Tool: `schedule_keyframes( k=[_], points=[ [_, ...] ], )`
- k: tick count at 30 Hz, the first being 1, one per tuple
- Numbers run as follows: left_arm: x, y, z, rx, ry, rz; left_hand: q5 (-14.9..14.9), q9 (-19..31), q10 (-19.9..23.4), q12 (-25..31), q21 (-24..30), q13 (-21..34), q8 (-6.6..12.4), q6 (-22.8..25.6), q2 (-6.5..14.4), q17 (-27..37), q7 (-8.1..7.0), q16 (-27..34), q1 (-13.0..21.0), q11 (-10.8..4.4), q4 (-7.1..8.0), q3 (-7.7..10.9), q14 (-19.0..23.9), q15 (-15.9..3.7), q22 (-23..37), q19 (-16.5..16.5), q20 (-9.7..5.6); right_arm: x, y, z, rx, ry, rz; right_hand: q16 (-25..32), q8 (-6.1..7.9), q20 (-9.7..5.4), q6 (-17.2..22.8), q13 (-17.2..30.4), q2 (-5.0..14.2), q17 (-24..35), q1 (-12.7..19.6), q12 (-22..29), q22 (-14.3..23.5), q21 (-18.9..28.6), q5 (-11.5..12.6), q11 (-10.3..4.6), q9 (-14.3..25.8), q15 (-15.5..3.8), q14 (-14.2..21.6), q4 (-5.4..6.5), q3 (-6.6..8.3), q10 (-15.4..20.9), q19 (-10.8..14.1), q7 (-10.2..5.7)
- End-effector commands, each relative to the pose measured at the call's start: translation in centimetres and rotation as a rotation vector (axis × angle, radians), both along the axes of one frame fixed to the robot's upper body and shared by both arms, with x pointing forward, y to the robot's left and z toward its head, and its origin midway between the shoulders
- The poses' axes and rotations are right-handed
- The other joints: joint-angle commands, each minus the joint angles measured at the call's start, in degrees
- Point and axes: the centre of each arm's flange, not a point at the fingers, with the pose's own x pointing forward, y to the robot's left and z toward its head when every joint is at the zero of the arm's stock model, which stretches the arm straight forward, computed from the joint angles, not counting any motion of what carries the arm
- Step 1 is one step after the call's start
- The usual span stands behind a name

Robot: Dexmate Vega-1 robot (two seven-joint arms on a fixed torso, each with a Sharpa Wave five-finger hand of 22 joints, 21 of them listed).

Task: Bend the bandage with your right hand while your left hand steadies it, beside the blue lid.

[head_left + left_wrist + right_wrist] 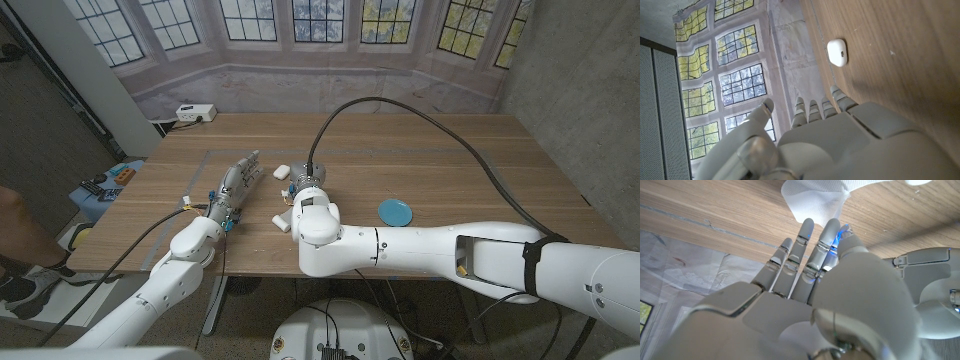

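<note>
Head view: right hand [300,190], fingers closed, reaches the bandage [815,197], ungripped; left hand [238,183] spread, holding nothing, well apart. Bending not begun.

From my seat, my right hand [303,190] and its thick white forearm fill the lower middle of the head view, with the bandage [281,221] just at its left edge and the blue lid [394,211] close on its right. My left hand [237,182] stands left of centre, a small white case [281,171] between the two hands near the middle. The upper part of the table [420,140] lies bare, crossed only by the black cable [400,105].
</note>
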Motion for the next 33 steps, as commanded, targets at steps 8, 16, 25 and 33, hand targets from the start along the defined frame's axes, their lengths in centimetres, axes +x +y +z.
schedule_keyframes(
  k=[8, 16, 25, 33],
  points=[
    [-0.59, -0.01, -0.37, -0.003, -0.006, 0.0, 0.3, 0.23, 0.2, 0.03, -0.15, 0.21, 0.04, 0.37, -0.52, 0.14, -0.05, -0.01, -0.14, 0.09, 0.29, -0.16, -0.46, 0.29, 0.32, 0.08, -0.02, -0.5, 0.51, -0.49, 0.003, 0.023, 0.034, -1.27, -1.76, 0.49, -3.69, -1.02, -0.2, 0.05, -3.37, -1.6, 0.32, -0.27, 0.32, 1.73, 0.27, -4.01, -1.58, 1.44, -1.15, -3.84, -0.22, 0.89],
    [-1.0, -0.02, -0.56, -0.004, -0.009, 0.006, 0.3, 0.23, 0.18, 0.02, -0.15, 0.21, 0.05, 0.4, -0.53, 0.13, -0.07, -0.01, -0.12, 0.04, 0.29, -0.17, -0.48, 0.27, 0.32, 0.09, -0.02, -0.57, 0.8, -0.56, -0.002, 0.033, 0.058, -1.79, -2.63, 0.96, -6.61, -2.22, 0.07, 0.47, -6.14, -3.16, 0.35, -0.44, 0.39, 3.06, 0.22, -3.27, -3.54, 2.29, -2.31, -6.52, -0.94, 1.96],
    [-1.17, -0.12, -0.75, -0.009, -0.007, 0.006, 0.3, 0.23, 0.19, 0.03, -0.14, 0.21, 0.05, 0.42, -0.48, 0.14, -0.1, -0.02, -0.1, 0.06, 0.31, -0.17, -0.52, 0.28, 0.32, 0.07, -0.01, -0.59, 0.92, -0.44, -0.001, 0.04, 0.074, -2.16, -2.82, 1.64, -9.02, -2.83, 0.52, 0.87, -9.25, -4.78, 0.37, -0.49, 0.35, 4.17, 0.07, -1.95, -5.31, 3.22, -3.54, -10.07, -1.63, 2.26],
    [-1.04, -0.07, -0.78, -0.008, -0.004, 0.005, 0.3, 0.23, 0.15, 0.01, -0.14, 0.21, 0.05, 0.41, -0.47, 0.14, -0.05, 0.0, -0.09, 0.05, 0.33, -0.15, -0.49, 0.38, 0.32, 0.07, -0.02, -0.4, 1.19, -0.52, 0.004, 0.062, 0.087, -2.29, -2.82, 2.17, -10.27, -3.23, 0.68, 1.11, -10.57, -5.66, 0.38, -0.56, 0.37, 4.99, 0.01, -0.89, -6.32, 3.4, -4.15, -11.83, -2.19, 2.42]
  ],
)
